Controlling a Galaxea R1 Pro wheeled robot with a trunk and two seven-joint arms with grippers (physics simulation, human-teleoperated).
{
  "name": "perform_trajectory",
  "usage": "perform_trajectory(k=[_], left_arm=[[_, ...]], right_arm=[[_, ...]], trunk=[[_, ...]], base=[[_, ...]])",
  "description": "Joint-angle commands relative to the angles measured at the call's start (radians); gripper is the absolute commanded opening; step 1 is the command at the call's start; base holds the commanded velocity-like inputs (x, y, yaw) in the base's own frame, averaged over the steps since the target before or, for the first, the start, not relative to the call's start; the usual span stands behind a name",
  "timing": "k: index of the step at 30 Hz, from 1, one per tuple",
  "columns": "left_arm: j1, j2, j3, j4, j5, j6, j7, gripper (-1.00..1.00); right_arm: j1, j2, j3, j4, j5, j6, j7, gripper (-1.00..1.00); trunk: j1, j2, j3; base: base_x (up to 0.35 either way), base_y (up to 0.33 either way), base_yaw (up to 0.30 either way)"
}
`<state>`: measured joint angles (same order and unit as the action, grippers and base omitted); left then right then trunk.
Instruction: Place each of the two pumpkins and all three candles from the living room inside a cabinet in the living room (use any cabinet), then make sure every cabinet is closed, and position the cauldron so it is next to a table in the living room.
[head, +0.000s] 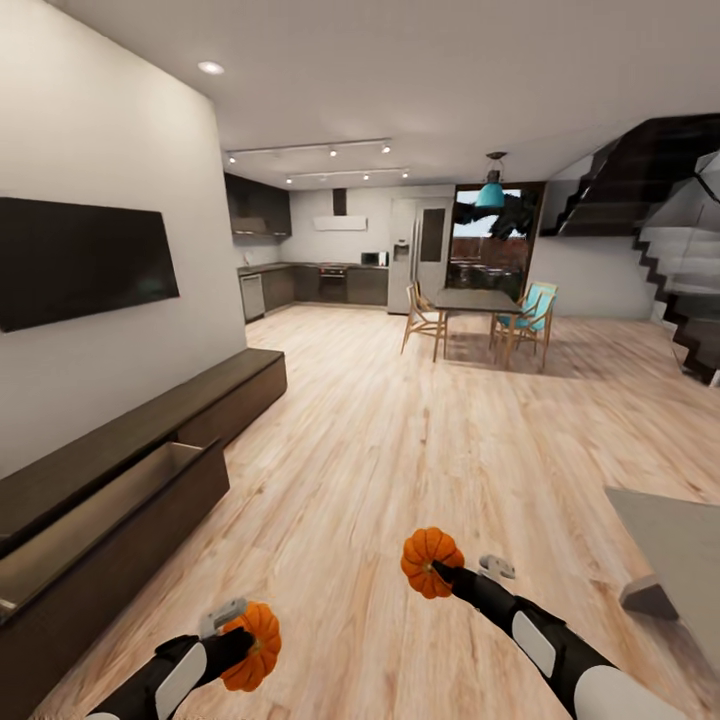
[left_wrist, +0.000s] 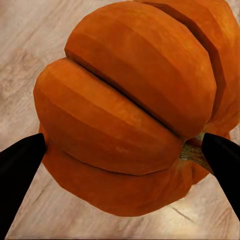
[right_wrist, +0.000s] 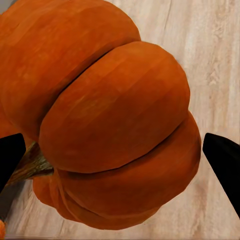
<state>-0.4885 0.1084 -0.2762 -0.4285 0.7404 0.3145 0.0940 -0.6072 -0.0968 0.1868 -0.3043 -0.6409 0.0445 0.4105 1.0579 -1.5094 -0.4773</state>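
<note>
Pumpkins fill both our grippers. From the head camera, we see the left gripper (head: 243, 640) pinching one orange pumpkin (head: 255, 647) low over the wooden floor (head: 420, 440), and the right gripper (head: 440, 570) pinching the other pumpkin (head: 431, 562) slightly further ahead. In each wrist view the black fingertips (left_wrist: 20, 165) (right_wrist: 222, 160) press against the ribbed orange flesh (left_wrist: 130, 105) (right_wrist: 110, 120), with the brown stem beside one finger. To our left, the long dark brown cabinet (head: 120, 500) runs along the white wall under a black television (head: 80, 260); its nearest drawer (head: 100, 510) stands pulled open. A grey table corner (head: 670, 540) shows on the right. Beyond lie a dining table (head: 475, 300) with teal chairs and a kitchen. We can read no writing anywhere.
</note>
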Motion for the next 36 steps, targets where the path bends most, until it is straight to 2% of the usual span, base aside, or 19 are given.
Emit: perform_trajectory(k=[1,3,7,17,36], left_arm=[[-0.001,0.0,-0.008,-0.001,0.016,0.003,0.037,-1.0],[-0.001,-0.001,-0.007,0.002,0.017,0.003,0.108,-1.0],[-0.001,-0.002,-0.006,0.005,0.017,0.004,0.153,-1.0],[0.0,-0.003,-0.005,0.005,0.011,-0.002,0.151,-1.0],[0.001,-0.007,-0.006,0.005,0.013,-0.007,0.151,-1.0]], right_arm=[[0.0,0.002,0.003,-0.001,-0.009,0.005,-0.001,-1.0],[0.0,0.005,0.003,-0.001,-0.009,0.005,-0.001,-1.0],[0.0,0.006,0.003,0.0,-0.009,0.005,-0.001,-1.0],[-0.001,0.004,0.001,0.02,-0.015,-0.028,0.0,-1.0],[-0.001,0.005,-0.001,0.022,-0.031,-0.032,0.001,-1.0]], trunk=[[-0.004,0.007,0.003],[-0.012,0.021,0.01],[-0.027,0.049,0.025],[-0.027,0.049,0.026],[-0.027,0.049,0.026]], base=[[0.0,0.0,0.243],[0.0,0.0,0.245],[0.0,0.0,0.247],[0.037,-0.003,0.071],[0.306,-0.092,0.0]])
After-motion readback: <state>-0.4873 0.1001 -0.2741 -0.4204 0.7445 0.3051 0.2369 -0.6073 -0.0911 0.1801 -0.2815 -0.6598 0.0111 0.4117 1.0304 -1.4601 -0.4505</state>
